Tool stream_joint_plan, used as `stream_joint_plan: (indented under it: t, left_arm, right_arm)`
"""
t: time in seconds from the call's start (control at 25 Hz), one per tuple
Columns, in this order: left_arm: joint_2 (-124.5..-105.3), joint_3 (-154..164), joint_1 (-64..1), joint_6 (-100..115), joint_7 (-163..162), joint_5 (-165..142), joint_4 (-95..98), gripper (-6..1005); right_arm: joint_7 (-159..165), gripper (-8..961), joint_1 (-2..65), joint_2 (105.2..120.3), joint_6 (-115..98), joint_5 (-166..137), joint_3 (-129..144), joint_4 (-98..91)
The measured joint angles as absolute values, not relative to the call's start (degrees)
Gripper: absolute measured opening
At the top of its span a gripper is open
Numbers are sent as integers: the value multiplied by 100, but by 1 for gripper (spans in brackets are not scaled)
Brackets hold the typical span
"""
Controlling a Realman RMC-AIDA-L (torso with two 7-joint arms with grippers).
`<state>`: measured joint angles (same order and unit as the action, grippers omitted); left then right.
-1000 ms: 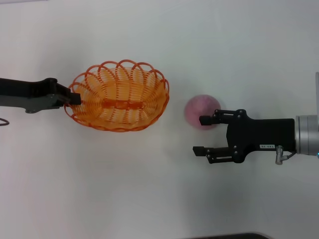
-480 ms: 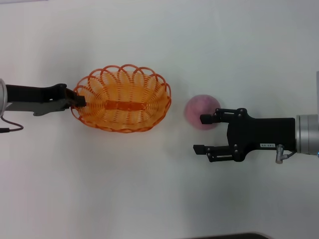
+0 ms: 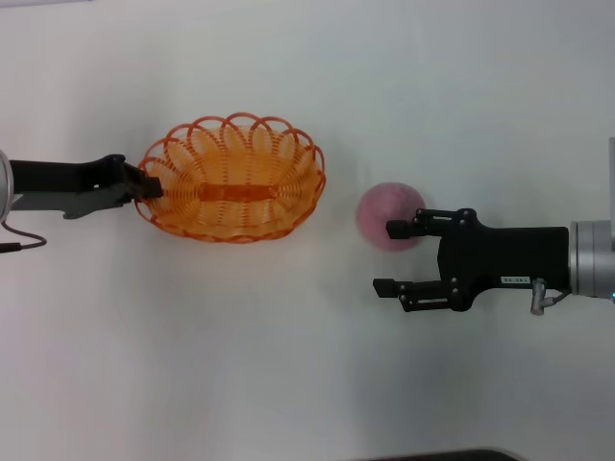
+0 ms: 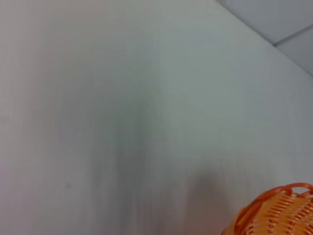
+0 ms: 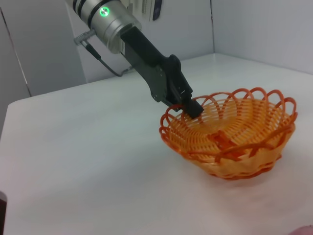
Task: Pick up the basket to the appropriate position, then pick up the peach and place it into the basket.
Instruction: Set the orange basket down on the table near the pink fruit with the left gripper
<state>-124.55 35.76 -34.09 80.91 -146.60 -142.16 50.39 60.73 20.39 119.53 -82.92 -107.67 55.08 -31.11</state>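
The oval orange wire basket sits on the white table, left of centre; it also shows in the right wrist view and partly in the left wrist view. My left gripper is shut on the basket's left rim, as the right wrist view shows. The pink-purple peach lies to the right of the basket. My right gripper is open beside the peach, its far finger overlapping the fruit's near edge.
The white table stretches all round. A dark edge shows at the table's front. In the right wrist view a wall and cabinet stand behind the left arm.
The left gripper has shifted the basket slightly right, then back and a little away from me. The right gripper and the peach have not moved.
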Motion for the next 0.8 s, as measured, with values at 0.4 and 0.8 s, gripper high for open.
stream_joint_plan:
  t: [0.4,0.8]
  left_arm:
    - [-12461,4103,-3311,7655,-14902,-14187,5083,69]
    - [-12446,4147,-3285,7651,-15078,-14185,5080,69]
  right_arm:
    - [6071,834,2052,11953,-8279,-10766,5527,-3111]
    - [6071,834,2057,11958,-8279,-10767,5529,-3112]
